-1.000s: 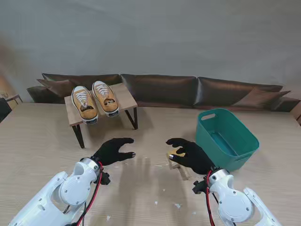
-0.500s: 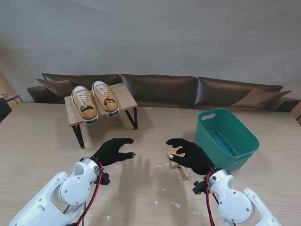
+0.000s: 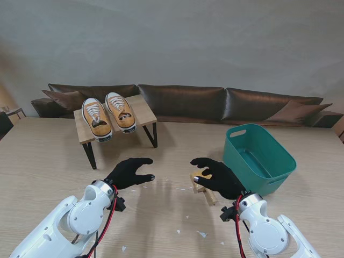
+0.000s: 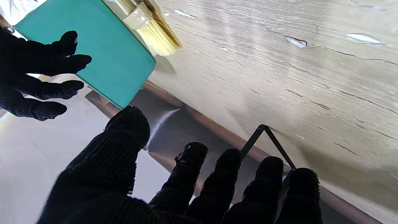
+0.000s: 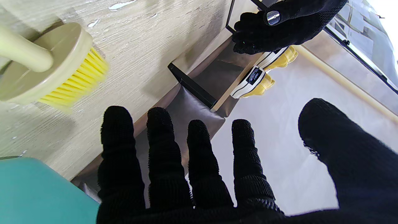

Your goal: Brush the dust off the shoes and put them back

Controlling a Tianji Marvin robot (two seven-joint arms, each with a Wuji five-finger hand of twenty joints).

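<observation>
Two yellow sneakers [image 3: 107, 114] with white soles sit side by side on a small wooden stand [image 3: 144, 110] at the far left; their heels [image 5: 260, 79] show in the right wrist view. A cream brush with yellow bristles [image 5: 74, 79] lies on the table beneath my right hand [image 3: 217, 177], partly hidden in the stand view as the brush [image 3: 200, 185]; the left wrist view shows its bristles [image 4: 158, 39]. My right hand is open, fingers spread above the brush without touching it. My left hand [image 3: 129, 172] hovers open nearer to me than the stand.
A teal plastic bin [image 3: 258, 157] stands on the right, close to my right hand. Small white scraps [image 3: 201, 234] are scattered on the wooden table [image 3: 48, 161] between the arms. A dark sofa [image 3: 215, 102] runs along the table's far edge.
</observation>
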